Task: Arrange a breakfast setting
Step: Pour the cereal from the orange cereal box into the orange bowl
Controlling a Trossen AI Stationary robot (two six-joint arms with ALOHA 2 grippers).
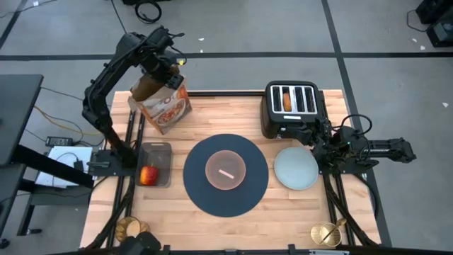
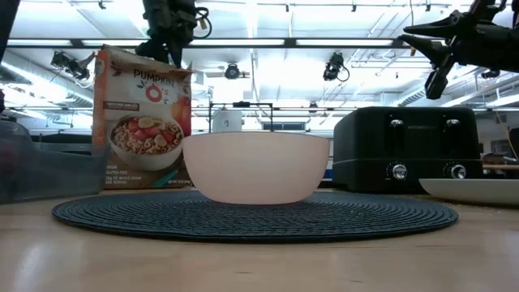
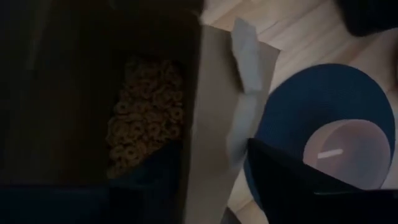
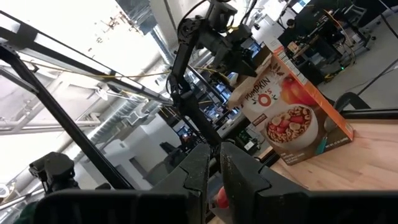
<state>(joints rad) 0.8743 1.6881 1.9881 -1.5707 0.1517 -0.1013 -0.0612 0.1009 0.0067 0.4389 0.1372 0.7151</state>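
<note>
A cereal box [image 1: 161,105] stands upright at the table's far left, its top open; cereal rings [image 3: 146,124] show inside. My left gripper [image 3: 208,152] points down into that opening, open, one finger inside the box and one outside. The pink bowl [image 1: 226,171] sits on the round navy placemat [image 1: 195,177] at mid-table, with a pale strip lying in it. The blue-grey plate [image 1: 296,168] lies to the right of the mat. A bagel [image 1: 287,100] sticks out of a toaster slot. The red apple [image 1: 148,175] lies in a clear bin. My right gripper [image 4: 216,165] hangs shut at the table's right edge. My left gripper comes from above at the box's open top, with the box's side wall [image 3: 214,106] between its two fingers: one finger [image 3: 292,183] outside, the other inside. Whether the fingers touch the wall, I cannot tell. The box stands on the table.
The black toaster [image 1: 294,110] stands at the far right, close to my right gripper and the plate. The clear bin [image 1: 157,164] sits left of the mat. Round amber things lie at the near edge, left [image 1: 131,228] and right [image 1: 325,234].
</note>
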